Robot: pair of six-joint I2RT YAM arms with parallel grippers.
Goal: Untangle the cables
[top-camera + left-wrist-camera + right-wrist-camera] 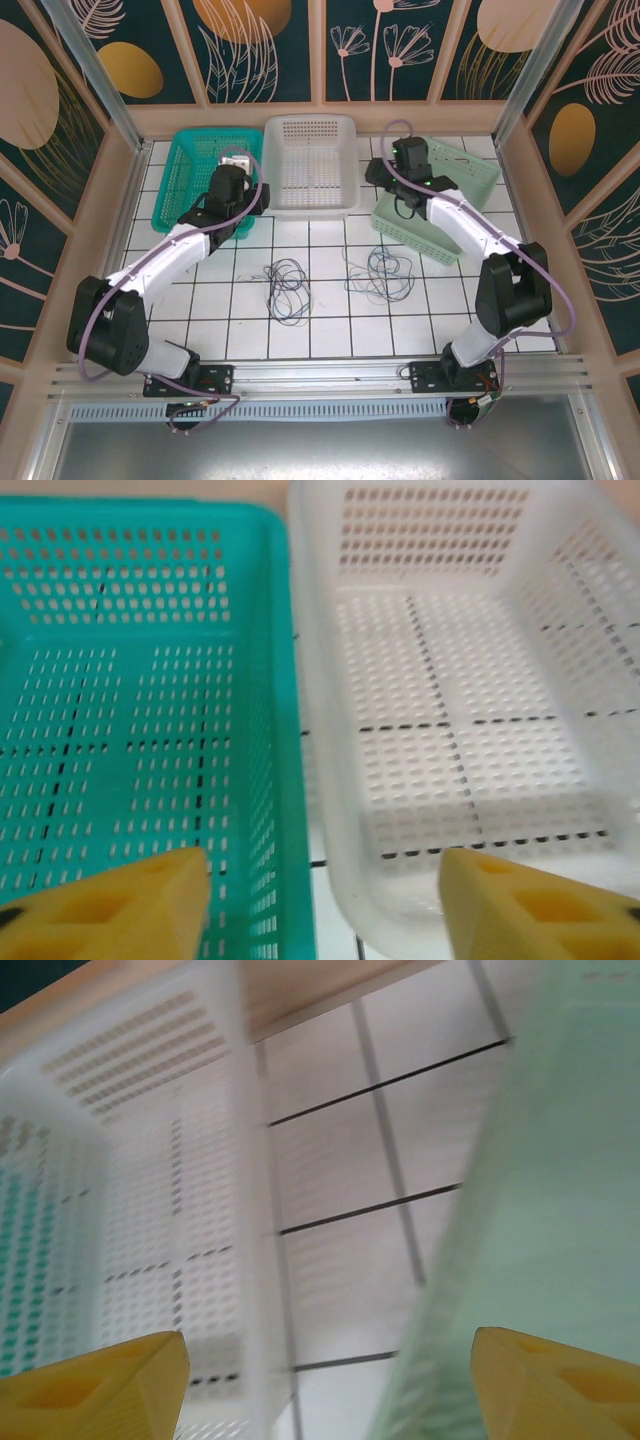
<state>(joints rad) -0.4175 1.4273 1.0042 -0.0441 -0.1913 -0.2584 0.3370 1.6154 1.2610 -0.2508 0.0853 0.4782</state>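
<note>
Two sets of jaws stand wide open, and neither has hold of anything. The left jaws, their yellow pads [110, 905] far apart at the bottom of the wrist view, hang over the seam where the white basket [310, 165] meets the teal basket [185, 180] on its left. The right jaws, pads [100, 1385] equally spread, hover over the strip of tiled bench [330, 330] on the white basket's right side, between it and the pale green basket [455, 195], which sits askew to it. The right wrist view is blurred, so finer detail there cannot be told.

The cables [288, 290] lie on the bench on the near side of the white basket, well apart from both sets of jaws. One loose dark tangle lies below the basket's front left part. A second tangle [382, 272] lies off its front right corner, near the pale green basket's front wall. Bare tile separates the two heaps.
</note>
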